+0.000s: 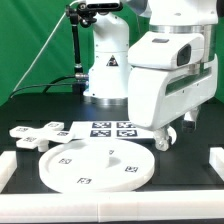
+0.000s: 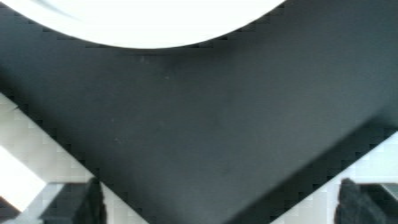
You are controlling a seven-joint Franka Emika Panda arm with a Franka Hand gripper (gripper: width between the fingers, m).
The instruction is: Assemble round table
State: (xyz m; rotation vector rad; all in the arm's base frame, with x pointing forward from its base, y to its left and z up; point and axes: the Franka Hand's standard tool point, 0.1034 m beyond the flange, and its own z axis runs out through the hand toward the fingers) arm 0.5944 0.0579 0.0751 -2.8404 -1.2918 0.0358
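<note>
Gripper (image 2: 210,205) spread wide and empty; we see only bare black table (image 2: 196,120) between its fingers (image 2: 71,205). Ahead of them, apart, shows the rim of the round disc (image 1: 95,167), which lies flat and, being round, offers no long axis. Behind it, on the exterior view's left, rests the cross-shaped piece (image 1: 35,130), beside the marker board (image 1: 110,129). White border (image 1: 8,165) edges the table; green curtain (image 1: 30,40) backs it.

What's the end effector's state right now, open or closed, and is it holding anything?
End effector: open, jaws spread wide, holding nothing.
</note>
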